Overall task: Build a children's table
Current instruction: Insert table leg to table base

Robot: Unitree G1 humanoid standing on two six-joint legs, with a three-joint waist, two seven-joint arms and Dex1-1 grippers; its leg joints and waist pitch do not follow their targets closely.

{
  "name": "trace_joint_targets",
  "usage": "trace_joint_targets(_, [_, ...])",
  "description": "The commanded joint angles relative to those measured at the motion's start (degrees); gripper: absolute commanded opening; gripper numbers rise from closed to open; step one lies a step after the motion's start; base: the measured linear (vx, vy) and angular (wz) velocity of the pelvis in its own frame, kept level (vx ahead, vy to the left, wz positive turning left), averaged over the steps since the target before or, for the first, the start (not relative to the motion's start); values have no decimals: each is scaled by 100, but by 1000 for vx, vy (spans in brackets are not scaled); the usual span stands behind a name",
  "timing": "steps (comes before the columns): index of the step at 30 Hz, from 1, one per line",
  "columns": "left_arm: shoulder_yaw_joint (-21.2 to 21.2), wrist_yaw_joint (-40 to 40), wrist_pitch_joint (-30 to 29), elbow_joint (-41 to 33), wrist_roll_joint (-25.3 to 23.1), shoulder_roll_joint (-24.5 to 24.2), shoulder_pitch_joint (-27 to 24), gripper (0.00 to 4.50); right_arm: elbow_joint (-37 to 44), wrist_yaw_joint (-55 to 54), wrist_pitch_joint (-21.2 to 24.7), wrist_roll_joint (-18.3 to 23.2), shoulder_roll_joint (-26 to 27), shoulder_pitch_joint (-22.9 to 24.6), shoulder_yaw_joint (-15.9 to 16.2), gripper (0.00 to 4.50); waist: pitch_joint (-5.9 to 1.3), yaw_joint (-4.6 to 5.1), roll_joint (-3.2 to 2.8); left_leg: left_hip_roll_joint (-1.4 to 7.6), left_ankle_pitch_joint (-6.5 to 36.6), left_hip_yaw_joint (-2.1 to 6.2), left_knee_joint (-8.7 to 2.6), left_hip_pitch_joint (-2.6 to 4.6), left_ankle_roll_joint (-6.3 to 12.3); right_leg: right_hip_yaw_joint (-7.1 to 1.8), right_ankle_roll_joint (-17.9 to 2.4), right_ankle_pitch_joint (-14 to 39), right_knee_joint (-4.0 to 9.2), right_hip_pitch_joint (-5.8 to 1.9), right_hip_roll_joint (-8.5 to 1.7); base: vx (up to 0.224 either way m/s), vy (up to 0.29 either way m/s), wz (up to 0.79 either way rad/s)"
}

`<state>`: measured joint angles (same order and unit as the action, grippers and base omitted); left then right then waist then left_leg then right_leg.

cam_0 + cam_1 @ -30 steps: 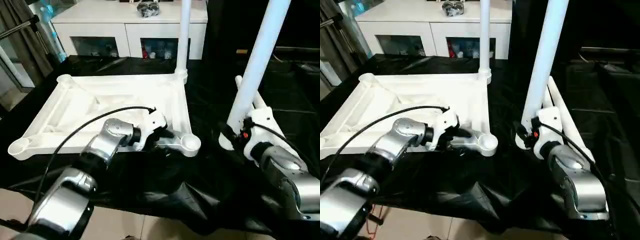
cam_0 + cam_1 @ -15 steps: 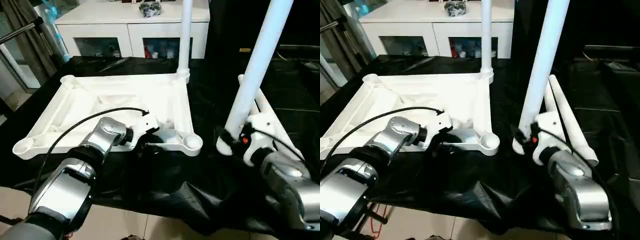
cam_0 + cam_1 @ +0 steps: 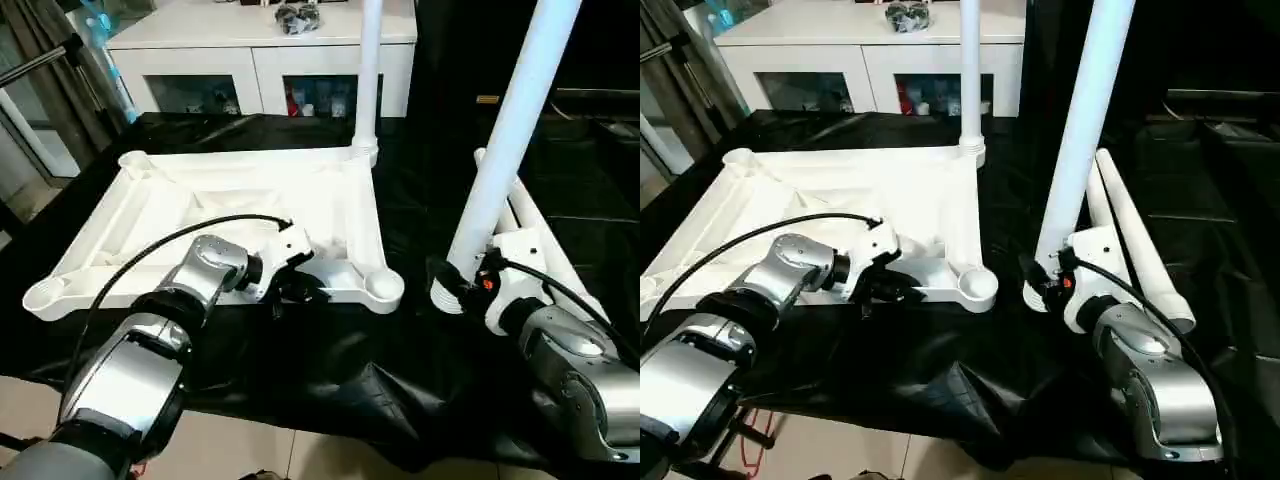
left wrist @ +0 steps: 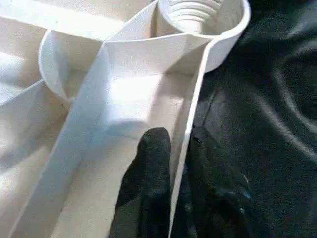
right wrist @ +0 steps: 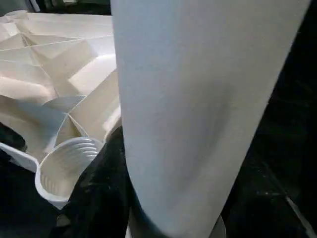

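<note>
Left pincer [image 4: 171, 163] now pinches tabletop [image 3: 200, 200] rim; right pincer [image 3: 462, 285] keeps gripping leg [image 3: 510, 130].

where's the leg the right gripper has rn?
In the left eye view the leg stands nearly upright in the right gripper, on the right, its base just off the tabletop's near-right socket, not yet in it.

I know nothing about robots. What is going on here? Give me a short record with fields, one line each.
Tabletop: white tabletop lies upside down on a black cloth
Fitted leg: one leg stands upright in the far corner socket
Left gripper: left gripper pinches the tabletop's near rim
Right gripper: right gripper holds a second leg upright beside the empty near socket
Spare legs: lying on the cloth
Behind: white cabinet
</note>
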<state>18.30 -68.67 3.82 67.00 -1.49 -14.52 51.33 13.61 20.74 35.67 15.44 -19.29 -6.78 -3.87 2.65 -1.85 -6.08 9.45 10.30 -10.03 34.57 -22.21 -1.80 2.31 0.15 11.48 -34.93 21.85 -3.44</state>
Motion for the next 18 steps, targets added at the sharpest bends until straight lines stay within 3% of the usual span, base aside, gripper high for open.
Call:
trace_joint_targets(1, [-74, -78, 36, 63, -10, -3, 91, 40, 234, 75, 45, 67, -44, -50, 58, 191, -379, -4, 81, 304, 1001, 147, -375, 117, 322, -232, -1524, 690, 439, -272, -488, 0, 0, 0])
trace_joint_targets(3, [-83, -105, 45, 101, -40, -6, 91, 34, 227, 96, 37, 47, -58, -54, 101, 191, -376, -2, 88, 308, 1012, 148, -380, 112, 335, -235, -1538, 681, 440, -279, -496, 0, 0, 0])
trace_joint_targets(4, [-120, -128, 34, 118, -42, -5, 68, 34, 226, 121, 32, 45, -55, -80, 144, 191, -371, 18, 125, 303, 1013, 141, -380, 105, 341, -231, -1545, 681, 441, -285, -489, 0, 0, 0])
trace_joint_targets(9, [-148, -195, -92, 28, -33, 14, -29, 1, 215, 243, 71, 121, -58, -184, 201, 191, -365, 29, 110, 307, 1034, 143, -379, 111, 353, -235, -1509, 902, 458, -274, -495, 0, 0, 0])
trace_joint_targets(10, [-167, -166, -207, -44, -5, 42, -89, 0, 194, 290, 139, 224, -19, -247, 176, 191, -363, 25, 43, 310, 1070, 156, -381, 117, 352, -231, -1527, 902, 449, -271, -500, 0, 0, 0])
trace_joint_targets(11, [-246, -40, -521, -424, 142, 139, -348, 0, 174, 369, 475, 506, 57, -415, 90, 191, -361, 46, 79, 323, 1081, 151, -391, 119, 360, -231, -1563, 830, 443, -285, -492, 0, 0, 0])
trace_joint_targets(13, [-287, 7, -678, -705, 229, 182, -515, 0, 163, 423, 626, 595, 52, -491, 90, 191, -366, 43, 78, 316, 1043, 141, -372, 120, 416, -230, -1608, 821, 450, -265, -498, 0, 0, 0])
trace_joint_targets(14, [-309, 54, -876, -1051, 305, 207, -706, 0, 115, 496, 667, 614, 27, -567, 131, 190, -363, 53, 201, 318, 1012, 128, -378, 109, 432, -233, -1612, 827, 455, -281, -489, 0, 0, 0])
trace_joint_targets(15, [-312, 91, -1027, -1375, 358, 214, -883, 0, 56, 552, 652, 608, 13, -632, 170, 190, -362, 22, 122, 331, 909, 135, -373, 104, 445, -231, -1624, 835, 428, -276, -507, 0, 0, 0])
trace_joint_targets(16, [-316, 114, -1127, -1588, 388, 218, -999, 0, 14, 588, 635, 605, 2, -674, 199, 190, -366, 22, 115, 343, 873, 133, -372, 108, 458, -235, -1572, 840, 439, -253, -493, 0, 0, 0])
trace_joint_targets(17, [-307, 165, -1181, -1735, 385, 218, -1084, 0, -27, 614, 621, 598, -1, -704, 221, 190, -360, 36, 341, 325, 848, 98, -380, 88, 484, -234, -1514, 878, 461, -256, -463, 0, 0, 0])
trace_joint_targets(18, [-278, 321, -1322, -2154, 366, 216, -1327, 0, -146, 687, 582, 577, -12, -790, 285, 190, -341, 4, 235, 350, 770, 126, -393, 80, 481, -233, -1524, 851, 417, -256, -502, 0, 0, 0])
